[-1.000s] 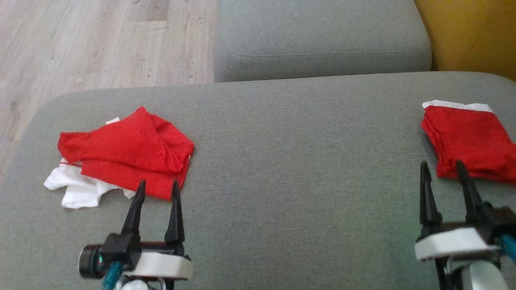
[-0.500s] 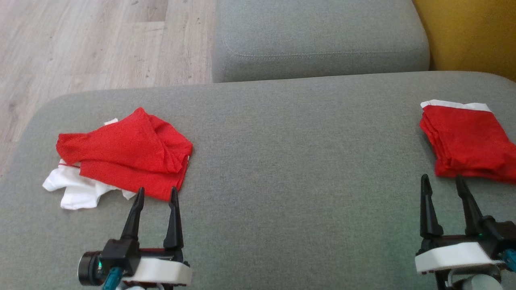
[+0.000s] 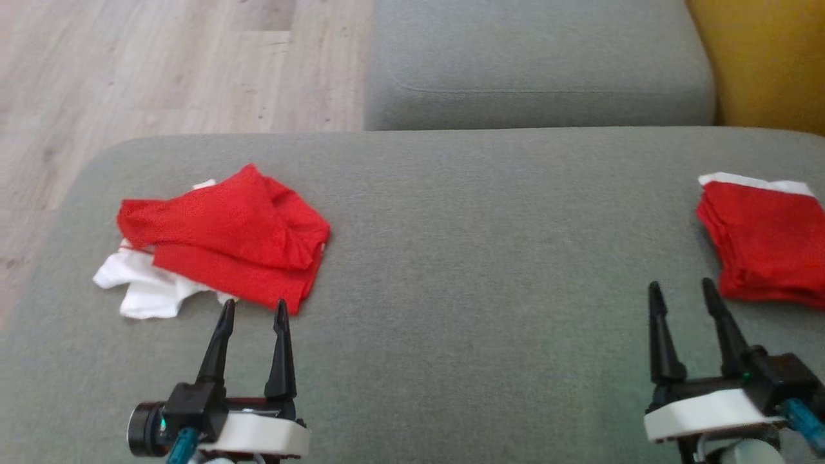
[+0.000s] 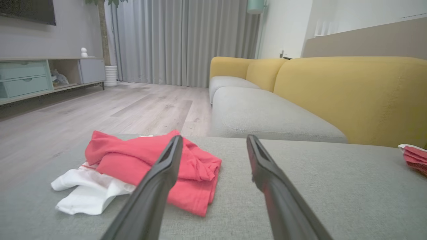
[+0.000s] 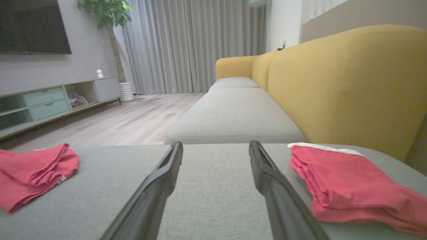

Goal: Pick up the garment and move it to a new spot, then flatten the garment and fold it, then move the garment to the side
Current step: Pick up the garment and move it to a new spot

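A crumpled red and white garment (image 3: 225, 238) lies at the left of the grey seat cushion (image 3: 483, 258); it also shows in the left wrist view (image 4: 126, 160) and the right wrist view (image 5: 30, 166). My left gripper (image 3: 253, 304) (image 4: 214, 138) is open just short of its near edge, holding nothing. A neatly folded red garment (image 3: 767, 238) (image 5: 347, 180) with a white edge rests at the cushion's right end. My right gripper (image 3: 681, 285) (image 5: 216, 144) is open and empty, just left of that folded garment.
Beyond the seat lies a second grey cushion (image 3: 535, 58), with the yellow backrest (image 3: 767, 58) along the right. Wooden floor (image 3: 161, 64) lies past the cushion's rounded left and far edges. A TV cabinet (image 5: 50, 100) stands across the room.
The head camera has shifted, sliding the whole picture to the right. My right gripper has drawn back and left, off the folded garment's near edge. Both grippers stay open.
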Robot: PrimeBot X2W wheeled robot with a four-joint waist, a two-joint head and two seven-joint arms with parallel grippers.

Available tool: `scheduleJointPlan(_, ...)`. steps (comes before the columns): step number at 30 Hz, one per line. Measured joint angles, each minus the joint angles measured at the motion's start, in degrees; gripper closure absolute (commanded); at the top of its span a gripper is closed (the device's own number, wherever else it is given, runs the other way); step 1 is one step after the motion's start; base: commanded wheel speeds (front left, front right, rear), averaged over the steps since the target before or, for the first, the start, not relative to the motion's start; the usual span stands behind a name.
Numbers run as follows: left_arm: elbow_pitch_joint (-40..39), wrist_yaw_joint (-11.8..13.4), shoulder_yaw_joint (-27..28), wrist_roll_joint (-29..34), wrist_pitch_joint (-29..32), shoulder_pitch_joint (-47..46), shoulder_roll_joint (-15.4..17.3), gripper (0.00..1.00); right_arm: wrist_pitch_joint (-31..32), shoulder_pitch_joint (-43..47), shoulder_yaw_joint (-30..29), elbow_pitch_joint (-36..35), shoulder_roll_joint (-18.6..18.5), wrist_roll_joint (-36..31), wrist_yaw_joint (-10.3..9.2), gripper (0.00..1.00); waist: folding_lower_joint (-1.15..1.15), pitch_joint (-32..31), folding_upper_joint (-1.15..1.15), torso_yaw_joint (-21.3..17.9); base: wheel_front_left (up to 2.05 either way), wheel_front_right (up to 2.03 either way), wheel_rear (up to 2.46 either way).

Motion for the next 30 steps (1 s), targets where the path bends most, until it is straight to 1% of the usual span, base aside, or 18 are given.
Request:
scheduleJointPlan(10,0.92,-0.56,0.91,0.73,0.01,0.01,0.0,0.0,-0.01,0.11,4.92,0.22,0.0,2.1,0.0,0.0,0.0,-0.44,0.0,5.69,0.0,0.0,0.0)
scheduleJointPlan(19,0.93,-0.57,1.36,0.73,0.0,0.6,0.0,0.0,-0.01,1.33,7.72,1.19,0.0,3.59,0.0,0.0,0.0,-1.98,0.0,10.9,0.0,0.0,0.0)
scheduleJointPlan(22,0.97,-0.58,1.35,0.73,0.0,1.28,0.01,0.0,0.0,2.0,8.11,1.23,0.0,3.65,0.0,0.0,0.0,-2.39,0.0,12.04,0.0,0.0,0.0)
scheduleJointPlan(28,0.87,-0.59,1.66,0.73,0.0,1.4,0.02,0.0,-0.01,2.02,8.46,1.15,0.0,4.1,0.0,0.0,0.0,-2.2,0.0,12.69,0.0,0.0,0.0)
scheduleJointPlan(30,1.0,-1.48,1.68,1.48,0.0,1.35,0.09,0.0,0.0,2.02,8.48,1.13,0.0,4.1,0.0,0.0,0.0,-1.85,0.0,12.55,0.0,0.0,0.0)
